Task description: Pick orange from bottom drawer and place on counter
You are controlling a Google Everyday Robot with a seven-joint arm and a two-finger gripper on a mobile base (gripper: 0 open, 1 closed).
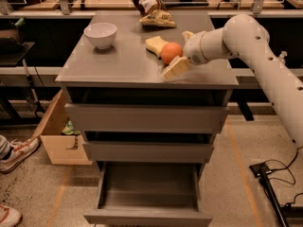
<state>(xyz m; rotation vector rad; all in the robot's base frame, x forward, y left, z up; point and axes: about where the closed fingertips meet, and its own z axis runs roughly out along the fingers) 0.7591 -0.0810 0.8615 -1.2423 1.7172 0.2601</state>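
The snack bag (151, 8) at 12 o'clock on the counter (123, 63) carries print too blurred for you to read. The orange (170, 52) sits on the grey top towards 3 o'clock, touching the sponge (155, 44) at its 10 o'clock. Your gripper (179, 52) is around the orange; it is open, not clamped. A white bowl (100, 34) stands at 10 o'clock. The bottom drawer (147, 216) hangs open at 6 o'clock above speckled floor, with a cardboard box (59, 143) at 9 o'clock.
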